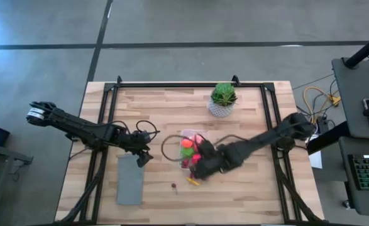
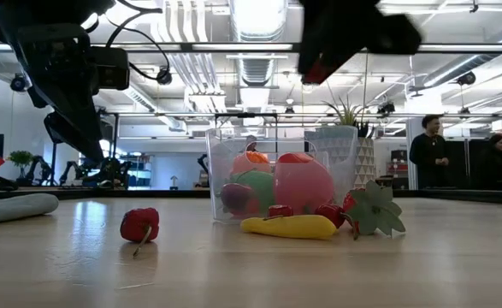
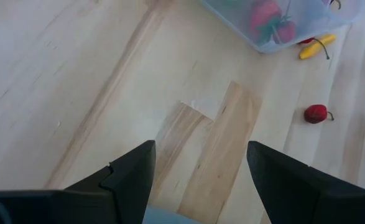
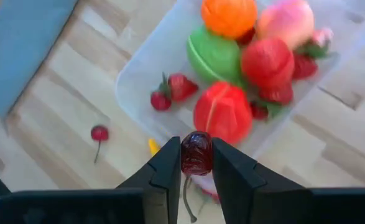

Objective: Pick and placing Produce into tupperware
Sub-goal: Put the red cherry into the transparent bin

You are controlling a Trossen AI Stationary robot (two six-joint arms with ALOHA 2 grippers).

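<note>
One dark cherry (image 4: 196,153) is pinched between the fingers of the right gripper (image 4: 196,163), which hovers just above the near rim of the tupperware (image 4: 146,62), not quite over its opening. The clear tub sits near the middle of the table (image 1: 247,194) and already holds an orange ball (image 4: 228,15), a green piece (image 4: 214,56), a peach (image 4: 286,20) and several strawberries (image 4: 268,61).

The likeliest slip, as a judgement: the cherry is small and round and its stem hangs loose, so a release this close to the wall could send it bouncing off the rim or off the heaped fruit and rolling away. A gripper lowered too far might also nudge the light tub along the wood.

Beside the tupperware, on the side away from the potted plant (image 1: 223,99), a yellow piece (image 2: 289,226) lies touching or nearly touching the wall, with a leafy strawberry (image 2: 366,210) next to it. A second red cherry (image 2: 139,224) lies apart from the tub on bare wood, with free room all round.

The left gripper (image 3: 198,174) waits with fingers spread, well clear of the tub, over the end of the grey mat (image 1: 129,181).
</note>
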